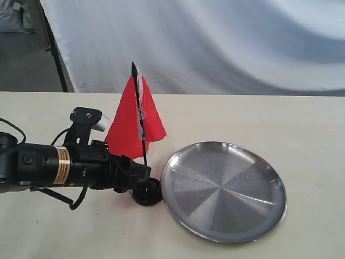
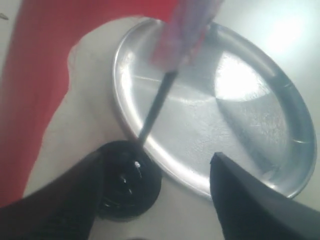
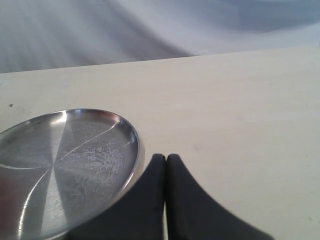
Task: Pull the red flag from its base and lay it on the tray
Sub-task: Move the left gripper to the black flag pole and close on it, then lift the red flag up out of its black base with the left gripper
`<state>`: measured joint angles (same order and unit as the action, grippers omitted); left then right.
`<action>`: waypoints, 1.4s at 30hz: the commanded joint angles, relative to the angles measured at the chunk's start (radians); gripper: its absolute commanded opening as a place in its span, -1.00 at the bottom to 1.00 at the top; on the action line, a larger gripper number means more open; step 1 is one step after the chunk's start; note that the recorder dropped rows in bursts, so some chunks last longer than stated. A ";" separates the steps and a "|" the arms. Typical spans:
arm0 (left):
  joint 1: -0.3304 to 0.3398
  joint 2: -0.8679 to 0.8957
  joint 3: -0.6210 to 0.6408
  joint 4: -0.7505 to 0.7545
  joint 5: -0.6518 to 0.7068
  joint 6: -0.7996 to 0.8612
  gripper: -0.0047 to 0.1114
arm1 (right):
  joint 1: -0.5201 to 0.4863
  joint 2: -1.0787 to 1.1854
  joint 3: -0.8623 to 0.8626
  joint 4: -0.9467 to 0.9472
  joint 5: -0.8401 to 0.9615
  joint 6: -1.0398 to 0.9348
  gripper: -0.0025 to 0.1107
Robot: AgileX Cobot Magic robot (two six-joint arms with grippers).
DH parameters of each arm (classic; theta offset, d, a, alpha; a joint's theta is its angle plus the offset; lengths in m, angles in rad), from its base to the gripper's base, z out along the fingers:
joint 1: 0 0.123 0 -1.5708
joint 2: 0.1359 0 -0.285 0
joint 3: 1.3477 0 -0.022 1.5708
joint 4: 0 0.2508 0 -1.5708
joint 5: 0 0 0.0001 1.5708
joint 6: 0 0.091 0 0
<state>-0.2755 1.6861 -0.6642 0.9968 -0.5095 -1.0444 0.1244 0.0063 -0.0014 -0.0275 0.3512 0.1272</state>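
The red flag (image 1: 133, 120) stands upright, its thin black pole (image 1: 143, 145) set in the small black base (image 1: 147, 193) just left of the steel tray (image 1: 223, 190). My left gripper (image 1: 141, 175) is low at the base, open. In the left wrist view the left gripper (image 2: 156, 159) has one finger (image 2: 75, 200) over the edge of the base (image 2: 131, 181), the other finger (image 2: 245, 200) before the tray (image 2: 230, 105); the pole (image 2: 155, 107) rises ahead of them, untouched. My right gripper (image 3: 166, 161) is shut on nothing beside the tray (image 3: 65, 160).
The pale table (image 1: 302, 124) runs wide to the right and behind the tray. A white cloth backdrop (image 1: 215, 43) hangs behind the table, with a black stand leg (image 1: 54, 51) at the back left. The right arm does not show in the exterior view.
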 commanded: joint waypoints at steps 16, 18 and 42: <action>-0.006 0.193 -0.075 -0.171 -0.143 0.125 0.07 | -0.002 -0.006 0.001 -0.008 -0.006 -0.001 -0.96; -0.006 0.206 -0.085 -0.171 -0.141 0.125 0.00 | -0.002 -0.006 0.001 -0.008 -0.006 -0.001 -0.96; -0.006 0.109 -0.102 -0.157 -0.264 0.174 -0.92 | -0.002 -0.006 0.001 -0.008 -0.006 -0.001 -0.96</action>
<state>-0.2777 1.8349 -0.7638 0.8270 -0.7367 -0.8622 0.1244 0.0063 -0.0014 -0.0275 0.3512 0.1272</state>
